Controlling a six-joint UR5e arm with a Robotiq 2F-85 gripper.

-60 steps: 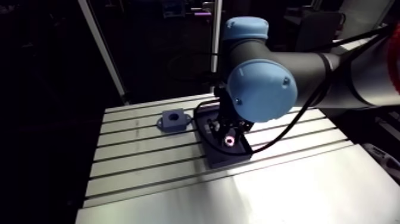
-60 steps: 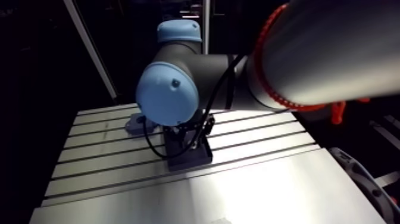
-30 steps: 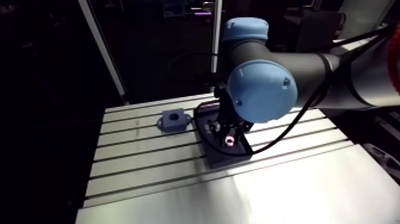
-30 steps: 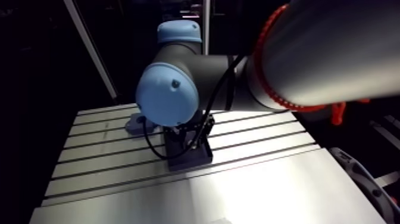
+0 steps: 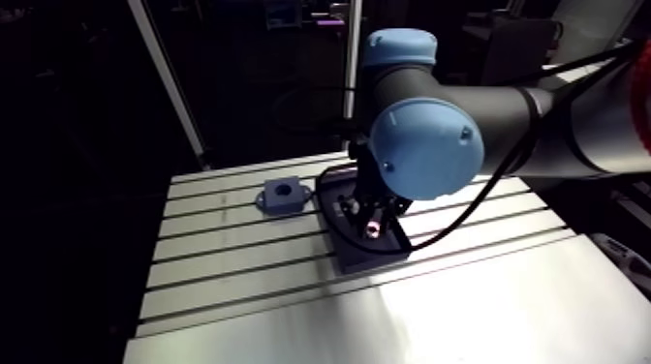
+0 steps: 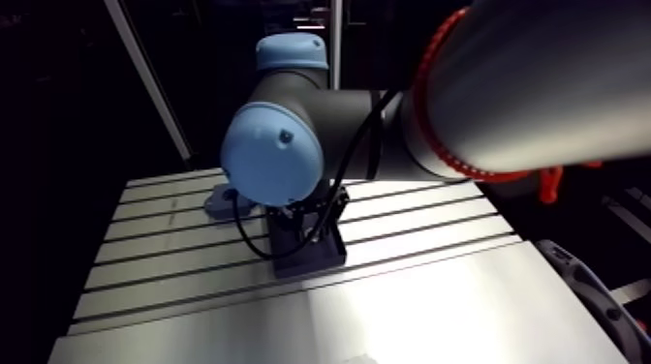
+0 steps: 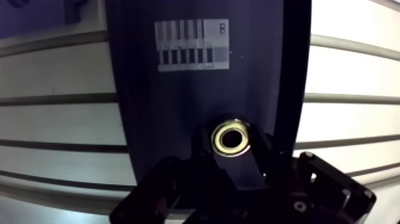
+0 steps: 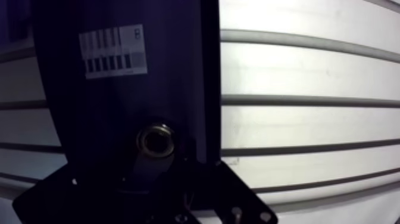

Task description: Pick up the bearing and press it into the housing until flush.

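The bearing (image 7: 232, 137), a small brass-coloured ring, lies on a dark tray (image 7: 178, 101) and sits right between my fingertips in the wrist view. My gripper (image 7: 232, 150) is down over it, one dark finger (image 7: 199, 156) pressed against each side, so it is shut on the ring. The housing (image 5: 281, 197), a blue block with a round hole on top, stands on the slotted table to the left of the tray in the arm view; a corner of the housing (image 7: 41, 12) shows ahead of the gripper, off to one side. In the arm view my gripper (image 5: 371, 221) is low over the tray.
The dark tray (image 5: 373, 254) carries a white label (image 7: 191, 44) with bars and the letter B, ahead of the bearing. The slotted aluminium table (image 5: 223, 261) runs left and right of the tray, and a smooth plate (image 5: 436, 319) lies nearer the front edge.
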